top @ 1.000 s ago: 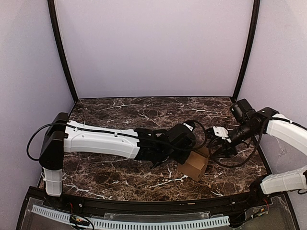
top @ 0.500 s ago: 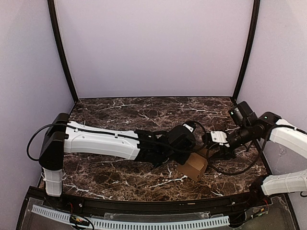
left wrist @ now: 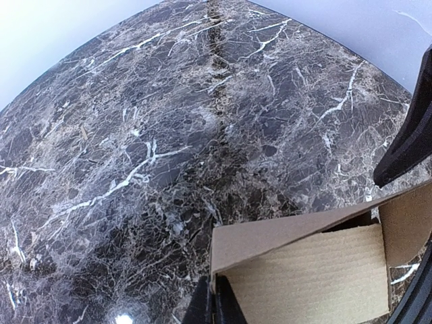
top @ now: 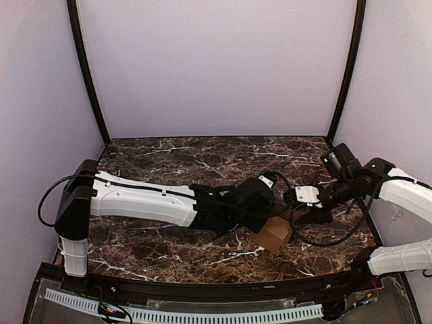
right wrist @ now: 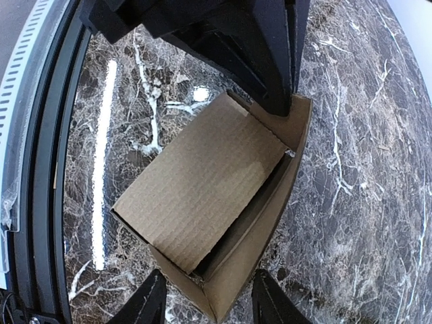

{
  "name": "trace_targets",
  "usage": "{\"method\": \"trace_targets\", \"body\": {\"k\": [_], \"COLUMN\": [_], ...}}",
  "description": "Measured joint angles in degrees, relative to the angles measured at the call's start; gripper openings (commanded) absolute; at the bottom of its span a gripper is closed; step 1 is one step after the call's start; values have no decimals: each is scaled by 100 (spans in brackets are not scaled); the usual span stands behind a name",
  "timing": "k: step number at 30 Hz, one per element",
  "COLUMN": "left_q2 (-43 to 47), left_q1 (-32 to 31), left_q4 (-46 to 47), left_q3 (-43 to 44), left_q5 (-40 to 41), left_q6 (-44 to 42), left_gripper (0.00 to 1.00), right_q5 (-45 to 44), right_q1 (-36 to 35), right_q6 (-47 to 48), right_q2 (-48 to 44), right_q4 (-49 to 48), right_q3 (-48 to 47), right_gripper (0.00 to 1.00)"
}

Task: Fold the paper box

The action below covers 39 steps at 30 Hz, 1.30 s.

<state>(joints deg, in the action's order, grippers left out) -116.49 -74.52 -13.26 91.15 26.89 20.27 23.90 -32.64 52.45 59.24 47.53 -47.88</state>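
The paper box [top: 274, 233] is a small brown cardboard box, partly formed, held above the marble table to the right of centre. In the left wrist view its corner wall [left wrist: 283, 239] stands up beside a corrugated flap. My left gripper [left wrist: 214, 300] is shut on the edge of that wall; in the top view it [top: 264, 217] sits at the box's far left corner. My right gripper [right wrist: 209, 287] is open, its fingers [right wrist: 152, 302] straddling a near corner of the box [right wrist: 202, 189] with the flap folded inward. In the top view the right gripper [top: 295, 210] is just right of the box.
The dark marble table [top: 169, 246] is closed in by lavender walls [top: 216, 67]. A black frame and a white ribbed strip [top: 175, 312] run along the near edge. A black cable [top: 331, 236] loops below the right arm. The left gripper's black body [right wrist: 250, 40] fills the top of the right wrist view.
My right arm has turned its open gripper slightly at the box. The left gripper stays shut on the box, which has shifted slightly.
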Motion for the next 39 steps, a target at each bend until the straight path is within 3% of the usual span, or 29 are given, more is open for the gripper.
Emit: {"method": "trace_targets", "body": {"k": [15,31,39], "left_q2": [0,407,498], "left_q1": [-13,-28,-28], "left_q4": [170,1650,1963], "left_q3": [-101,-1377,-1757], "left_q5": [61,81,-11], "left_q6": [-164,-367,-424], "left_gripper": [1,2,4], "right_q5": [-597,-1307,-1434], "right_q1": [-787,-1574,-1882], "right_q6": [-184,-501,-431], "right_q2": [0,-37,111], "right_q4": [-136,-435,-306], "right_q3": [28,129,129], "right_gripper": [43,44,44]}}
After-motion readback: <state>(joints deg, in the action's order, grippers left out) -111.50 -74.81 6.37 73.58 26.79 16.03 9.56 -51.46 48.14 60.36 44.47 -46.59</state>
